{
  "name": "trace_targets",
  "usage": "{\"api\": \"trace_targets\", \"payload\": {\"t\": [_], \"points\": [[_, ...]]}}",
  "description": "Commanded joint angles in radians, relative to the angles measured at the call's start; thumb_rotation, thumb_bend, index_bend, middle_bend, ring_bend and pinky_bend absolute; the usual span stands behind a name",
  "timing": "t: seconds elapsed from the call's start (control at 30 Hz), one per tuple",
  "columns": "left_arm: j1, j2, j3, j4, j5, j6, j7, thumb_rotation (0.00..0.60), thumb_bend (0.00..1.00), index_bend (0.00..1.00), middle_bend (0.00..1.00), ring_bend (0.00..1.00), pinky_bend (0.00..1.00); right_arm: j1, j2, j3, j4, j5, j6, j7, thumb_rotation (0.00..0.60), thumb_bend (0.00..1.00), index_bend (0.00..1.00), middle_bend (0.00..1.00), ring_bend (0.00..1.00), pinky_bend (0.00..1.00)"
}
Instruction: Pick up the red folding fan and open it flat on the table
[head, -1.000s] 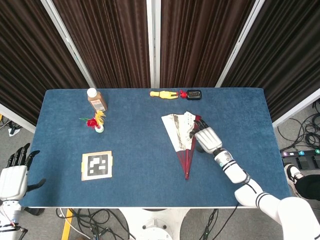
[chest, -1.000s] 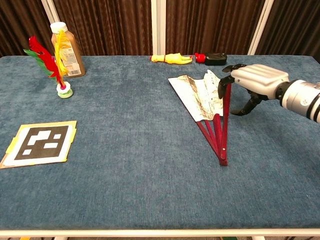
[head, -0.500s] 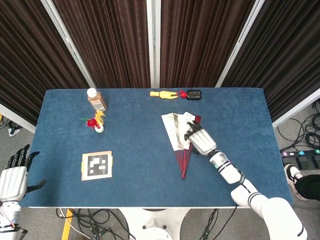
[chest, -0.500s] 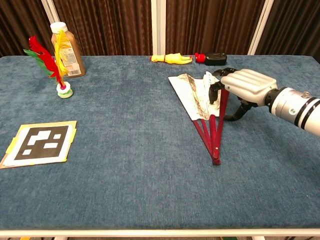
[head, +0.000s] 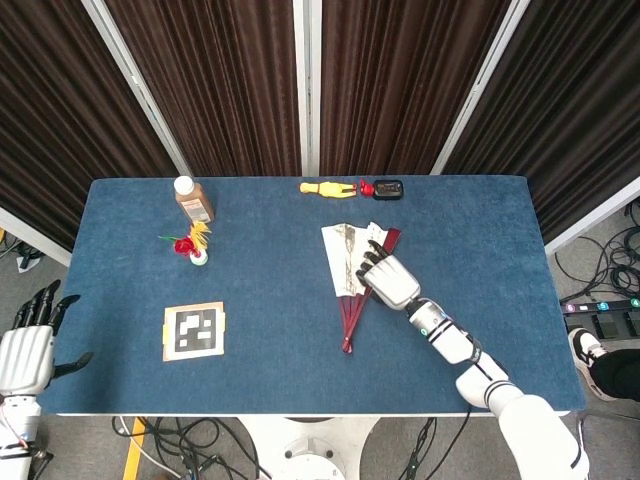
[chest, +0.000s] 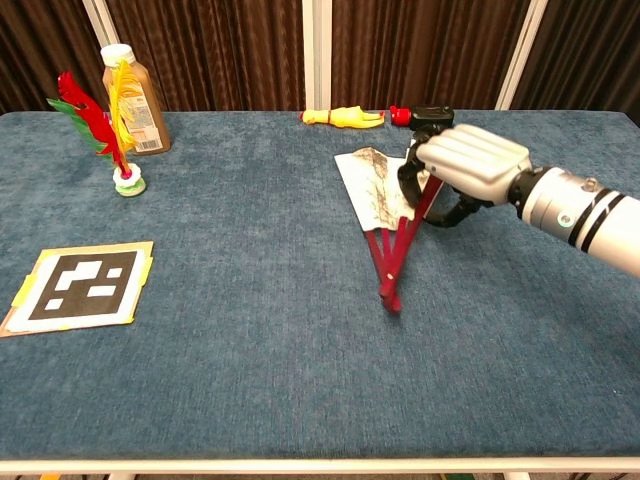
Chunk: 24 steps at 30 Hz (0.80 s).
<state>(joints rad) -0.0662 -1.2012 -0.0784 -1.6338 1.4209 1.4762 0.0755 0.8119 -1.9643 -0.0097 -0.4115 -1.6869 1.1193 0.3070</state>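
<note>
The red folding fan (head: 345, 265) lies partly spread on the blue table (head: 270, 300), its white paper leaf toward the back and its red ribs meeting at a pivot toward the front. In the chest view the fan (chest: 378, 195) looks narrow, with the ribs tilted left. My right hand (head: 388, 280) sits on the fan's right edge, fingers curled over the outer red rib and the thumb behind it (chest: 468, 165). My left hand (head: 28, 350) hangs off the table's front left corner with its fingers apart, holding nothing.
A brown bottle (head: 193, 199) and a red-yellow feather shuttlecock (head: 190, 243) stand at the back left. A black-and-white marker card (head: 194, 331) lies front left. A yellow toy (head: 325, 188) and a small black-and-red object (head: 385, 188) lie along the back edge.
My right hand has moved left with the outer rib, swinging the fan's pivot end leftward and closing the spread. The left hand has barely moved.
</note>
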Motion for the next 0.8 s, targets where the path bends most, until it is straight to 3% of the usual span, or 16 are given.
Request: {"api": "trace_targets", "payload": {"t": [0.03, 0.17, 0.33, 0.57, 0.8], "points": [[-0.031, 0.026, -0.019, -0.009, 0.033, -0.018, -0.077, 0.600, 0.00, 0.25, 0.13, 0.06, 0.13, 0.033, 0.039, -0.007, -0.021, -0.023, 0.042, 0.001, 0.600, 0.81, 0.83, 0.66, 0.32, 0.17], [-0.078, 0.052, -0.048, -0.021, 0.084, -0.030, -0.200, 0.600, 0.00, 0.25, 0.13, 0.06, 0.13, 0.085, 0.129, -0.008, -0.101, -0.048, 0.076, -0.011, 0.600, 0.90, 0.87, 0.69, 0.36, 0.21], [-0.150, 0.053, -0.094, -0.010, 0.105, -0.068, -0.333, 0.600, 0.00, 0.24, 0.14, 0.06, 0.13, 0.143, 0.269, 0.011, -0.256, -0.054, 0.078, -0.013, 0.600, 0.93, 0.92, 0.73, 0.40, 0.24], [-0.293, -0.028, -0.195, 0.040, 0.049, -0.174, -0.639, 0.600, 0.00, 0.18, 0.14, 0.06, 0.14, 0.187, 0.468, 0.062, -0.529, -0.030, 0.066, -0.012, 0.600, 0.95, 0.94, 0.75, 0.43, 0.27], [-0.404, -0.122, -0.251, 0.098, -0.024, -0.301, -0.937, 0.600, 0.00, 0.15, 0.14, 0.06, 0.15, 0.208, 0.592, 0.100, -0.714, -0.008, 0.044, 0.016, 0.600, 0.95, 0.94, 0.75, 0.42, 0.27]]}}
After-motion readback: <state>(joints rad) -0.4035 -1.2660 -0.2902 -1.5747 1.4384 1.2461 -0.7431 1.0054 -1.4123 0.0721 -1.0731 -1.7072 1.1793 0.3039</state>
